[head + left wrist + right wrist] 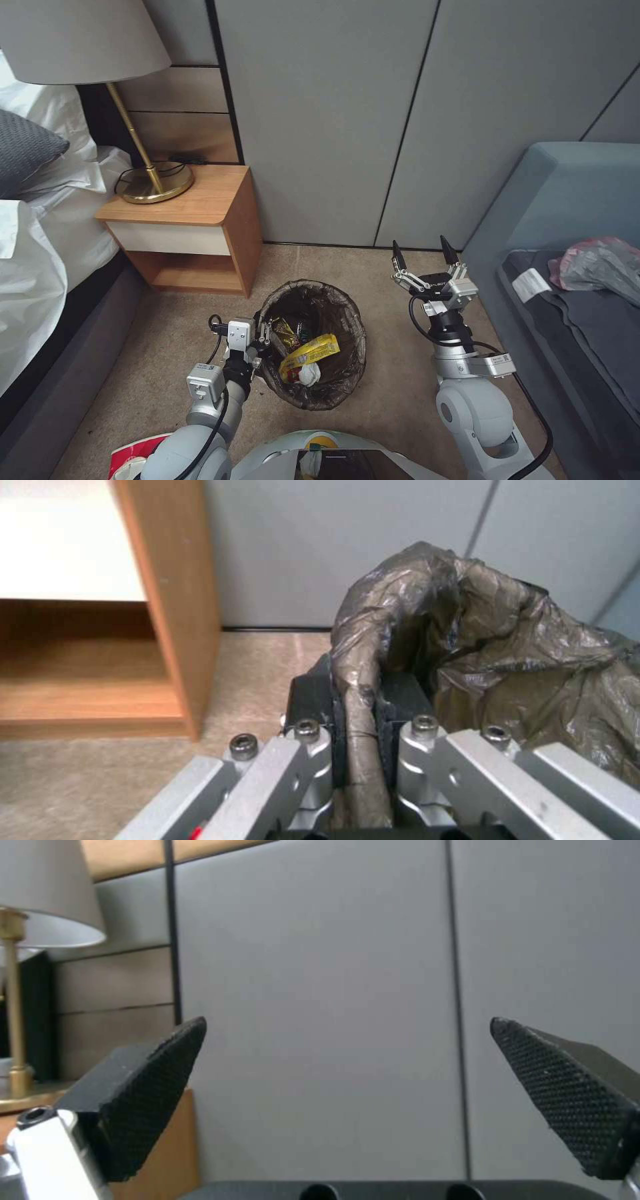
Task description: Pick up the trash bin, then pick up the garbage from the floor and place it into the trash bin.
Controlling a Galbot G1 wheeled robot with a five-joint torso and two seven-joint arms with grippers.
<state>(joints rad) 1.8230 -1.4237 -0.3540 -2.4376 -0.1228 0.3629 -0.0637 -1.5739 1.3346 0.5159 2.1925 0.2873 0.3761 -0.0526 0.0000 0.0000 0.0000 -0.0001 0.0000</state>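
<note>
Pinching the bag-covered rim of the trash bin between closed fingers, the left gripper holds it at its left edge, above the carpet near the wooden nightstand. Yellow wrappers lie inside the bin. The right gripper hangs to the bin's right, fingers spread wide, empty, facing the grey wall.

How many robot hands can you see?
2. The left hand is clamped on the near-left rim of the small round bucket lined with a dark brown plastic bag. The right hand hovers open, right of it.
</note>
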